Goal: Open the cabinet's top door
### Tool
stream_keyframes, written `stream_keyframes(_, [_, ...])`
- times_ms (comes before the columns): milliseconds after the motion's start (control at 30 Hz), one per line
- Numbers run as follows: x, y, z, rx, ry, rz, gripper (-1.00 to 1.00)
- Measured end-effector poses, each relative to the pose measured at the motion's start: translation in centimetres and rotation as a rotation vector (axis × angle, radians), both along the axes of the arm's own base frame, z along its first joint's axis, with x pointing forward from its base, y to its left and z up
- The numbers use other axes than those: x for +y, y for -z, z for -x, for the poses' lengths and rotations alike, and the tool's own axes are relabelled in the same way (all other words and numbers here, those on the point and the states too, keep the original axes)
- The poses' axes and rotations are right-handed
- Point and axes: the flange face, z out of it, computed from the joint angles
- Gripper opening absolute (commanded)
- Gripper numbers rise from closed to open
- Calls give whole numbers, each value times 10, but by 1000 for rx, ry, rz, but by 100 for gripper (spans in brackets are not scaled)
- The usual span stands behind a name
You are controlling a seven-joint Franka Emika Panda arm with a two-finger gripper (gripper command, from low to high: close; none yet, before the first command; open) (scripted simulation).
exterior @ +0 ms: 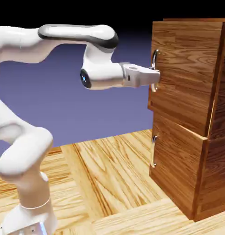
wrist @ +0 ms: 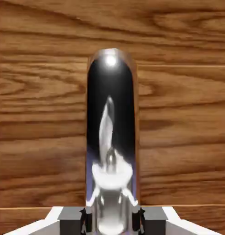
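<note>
We have the gripper [exterior: 155,78] clenched on the handle [exterior: 155,58] of the top door [exterior: 185,73], one finger at each side of the bar. That door is the cabinet's [exterior: 219,170] upper panel, at the exterior view's right. Below it sits the lower door [exterior: 176,165] with its own handle [exterior: 153,151]. We see wooden flooring [exterior: 105,183] beneath, and nothing between our arm [exterior: 102,69] and the door.

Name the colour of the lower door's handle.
Silver, the handle showing best in the exterior view.
</note>
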Motion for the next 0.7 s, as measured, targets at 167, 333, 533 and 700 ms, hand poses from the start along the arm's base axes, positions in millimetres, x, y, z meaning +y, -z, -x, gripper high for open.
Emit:
stream_keyframes(167, [-20,0,24,0,-108,0,-100])
stream_keyframes(333, [-42,0,45,0,-213,0,-100])
stream_keyframes(533, [-72,0,68,1,-343,3,-100])
stream_keyframes(700, [-102,0,85,1,-461,0,-100])
